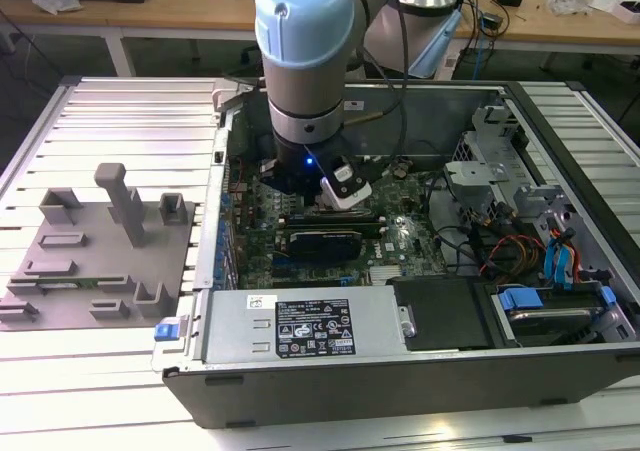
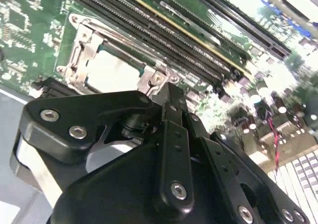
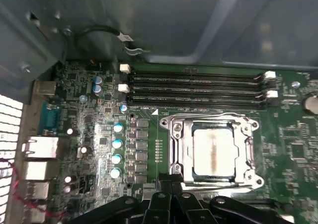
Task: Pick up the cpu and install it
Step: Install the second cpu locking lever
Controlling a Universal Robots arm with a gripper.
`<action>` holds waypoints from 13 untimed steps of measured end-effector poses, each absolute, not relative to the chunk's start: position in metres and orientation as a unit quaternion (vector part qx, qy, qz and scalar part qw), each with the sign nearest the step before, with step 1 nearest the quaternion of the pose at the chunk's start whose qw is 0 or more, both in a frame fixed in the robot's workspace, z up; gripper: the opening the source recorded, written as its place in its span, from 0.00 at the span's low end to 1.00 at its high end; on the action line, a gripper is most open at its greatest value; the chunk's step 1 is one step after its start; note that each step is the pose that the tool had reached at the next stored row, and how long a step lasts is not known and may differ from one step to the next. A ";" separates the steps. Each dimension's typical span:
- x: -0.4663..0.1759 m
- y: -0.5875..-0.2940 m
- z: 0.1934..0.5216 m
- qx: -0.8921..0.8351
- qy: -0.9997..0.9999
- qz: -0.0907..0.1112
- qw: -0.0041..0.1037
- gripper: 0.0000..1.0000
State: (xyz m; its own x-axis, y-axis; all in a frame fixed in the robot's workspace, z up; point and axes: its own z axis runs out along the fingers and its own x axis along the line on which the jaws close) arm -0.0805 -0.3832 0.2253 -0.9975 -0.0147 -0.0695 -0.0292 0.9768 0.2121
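The cpu [image 3: 213, 152] is a pale silvery square lying flat inside the metal-rimmed socket frame [image 3: 174, 129] on the green motherboard; in the second wrist view the cpu [image 2: 112, 72] shows just beyond my black fingers. My gripper [image 3: 174, 180] hangs low over the board at the socket's edge, shut with nothing between its fingers. The second wrist view has the gripper [image 2: 169, 92] tip close to the socket's rim. In the exterior view the arm's wrist covers the socket, and the gripper [image 1: 292, 183] sits deep inside the open computer case.
Memory slots [image 3: 198, 87] run along one side of the socket. A grey moulded tray [image 1: 100, 251] lies at the exterior view's left, outside the case. A long silver labelled box [image 1: 300, 326] lines the case's near side, with cables [image 1: 500, 251] and drive bays at the right.
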 end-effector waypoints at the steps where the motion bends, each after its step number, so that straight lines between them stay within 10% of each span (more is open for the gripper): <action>1: -0.080 -0.383 0.228 -0.011 0.994 0.104 0.034 0.11; 13: -0.046 -0.382 0.243 -0.007 0.996 0.078 0.033 0.11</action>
